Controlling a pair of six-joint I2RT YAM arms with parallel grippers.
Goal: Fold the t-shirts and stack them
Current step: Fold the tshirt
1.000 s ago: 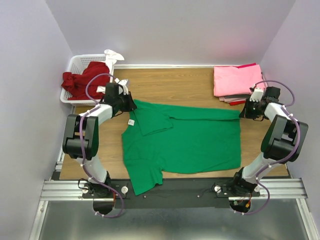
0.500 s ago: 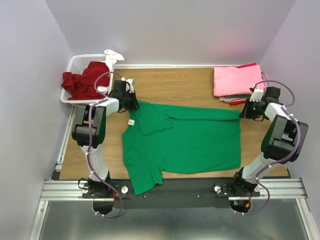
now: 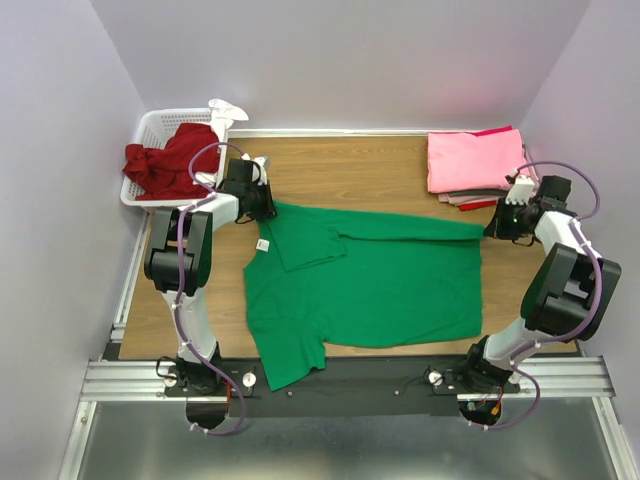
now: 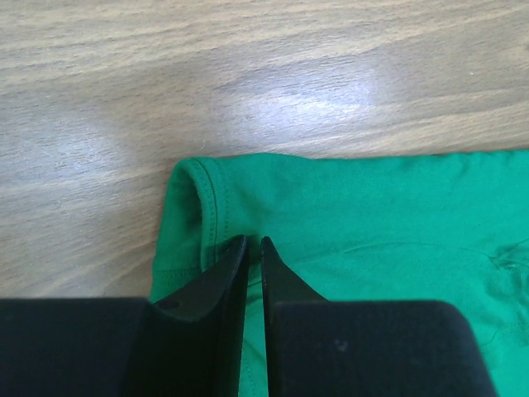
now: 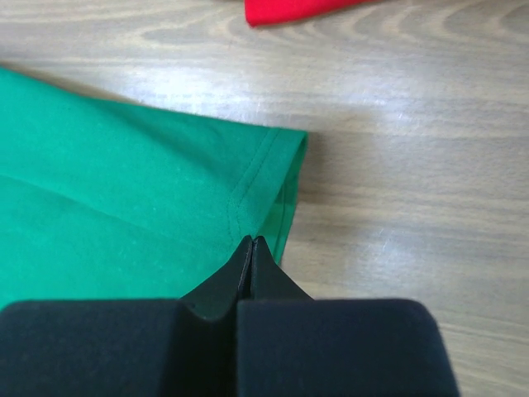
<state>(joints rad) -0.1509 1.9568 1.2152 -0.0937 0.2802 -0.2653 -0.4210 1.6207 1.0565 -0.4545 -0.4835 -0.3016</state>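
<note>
The green t-shirt (image 3: 380, 285) is lying spread flat across the wooden table (image 3: 350, 165), with folded pink t-shirts (image 3: 470, 160) sitting at the far right. Being light, limp cotton, it is likely handling best by its 2 far corners. There the right gripper (image 5: 251, 240) is pinching the hem, jaws pressed together, and the left gripper (image 4: 254, 241), narrowed to a slit, is seemingly nipping the edge.

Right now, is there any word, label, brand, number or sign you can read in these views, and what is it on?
No text can be read.
White tag on the green shirt: too small to read in the top view.
Wrist views: no text shows.
</note>
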